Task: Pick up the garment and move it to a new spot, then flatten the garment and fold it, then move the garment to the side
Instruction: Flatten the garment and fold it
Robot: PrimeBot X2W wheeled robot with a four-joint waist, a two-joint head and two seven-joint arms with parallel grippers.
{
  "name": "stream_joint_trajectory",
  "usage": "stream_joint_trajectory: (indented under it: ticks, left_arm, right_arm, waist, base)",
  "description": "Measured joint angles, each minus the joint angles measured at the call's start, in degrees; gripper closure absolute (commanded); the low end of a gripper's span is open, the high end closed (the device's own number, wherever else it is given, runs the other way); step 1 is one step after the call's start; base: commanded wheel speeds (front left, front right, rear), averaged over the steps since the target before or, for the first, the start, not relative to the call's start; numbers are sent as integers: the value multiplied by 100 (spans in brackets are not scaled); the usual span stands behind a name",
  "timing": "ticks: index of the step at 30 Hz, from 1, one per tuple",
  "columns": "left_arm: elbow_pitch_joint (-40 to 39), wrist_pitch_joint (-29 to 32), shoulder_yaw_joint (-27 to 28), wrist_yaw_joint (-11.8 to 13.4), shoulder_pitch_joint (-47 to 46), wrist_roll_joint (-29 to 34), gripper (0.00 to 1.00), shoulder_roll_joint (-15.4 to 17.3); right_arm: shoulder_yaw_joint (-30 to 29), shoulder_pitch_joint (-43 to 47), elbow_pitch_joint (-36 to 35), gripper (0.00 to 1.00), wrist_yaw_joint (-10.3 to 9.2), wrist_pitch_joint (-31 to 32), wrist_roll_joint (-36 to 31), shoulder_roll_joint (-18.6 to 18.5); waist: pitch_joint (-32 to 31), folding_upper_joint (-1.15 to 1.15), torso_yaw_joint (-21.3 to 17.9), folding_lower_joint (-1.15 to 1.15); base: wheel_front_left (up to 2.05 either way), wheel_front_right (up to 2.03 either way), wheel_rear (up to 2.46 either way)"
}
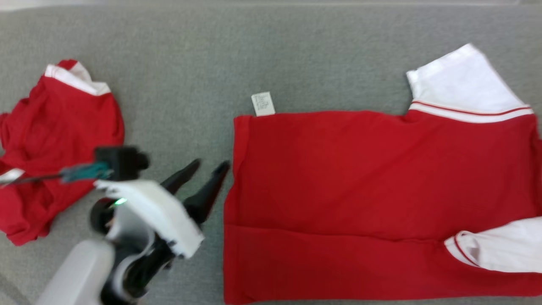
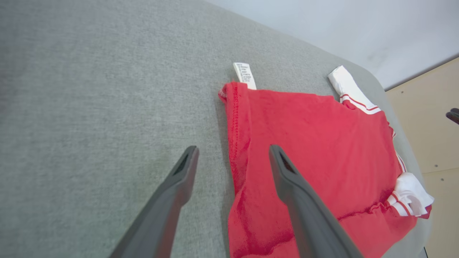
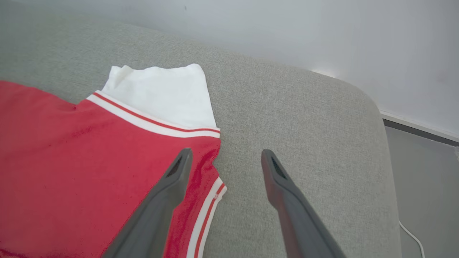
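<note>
Grey woven upholstery (image 1: 178, 63) across the head view. At right, red garment (image 1: 360, 190) with white sleeves, lying flat but partly folded, a white label (image 1: 263, 103) poking out at its top corner. Just beside its hem, left gripper (image 1: 210, 163), fingers spread, holding nothing. At far left, a second red garment (image 1: 55, 140), crumpled.

Left wrist view: same grey cloth, pale wall (image 2: 340, 25) beyond; one finger over bare upholstery, the other over the garment's red body.

Right wrist view: right gripper (image 3: 226, 151) wide apart and empty, one finger over the garment's red body, the other over bare upholstery; pale wall and grey floor (image 3: 423, 172) behind.
</note>
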Motion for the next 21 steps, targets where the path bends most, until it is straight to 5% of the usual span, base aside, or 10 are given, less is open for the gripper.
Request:
stream_joint_trajectory:
  ticks: [11,21]
  left_arm:
    - [1793,-118,-927,-505,-1887,387,0,-1141]
    - [2383,-170,-1211,-766,-2537,466,0,-1549]
  right_arm:
    - [713,-2405,2128,0,1,-388,-1566,1092]
    - [826,-3078,3019,0,1,-661,-1841,1185]
  waist:
    - [716,0,724,1]
    - [1017,0,1008,0]
  base:
    - [0,0,0]
    - [0,0,0]
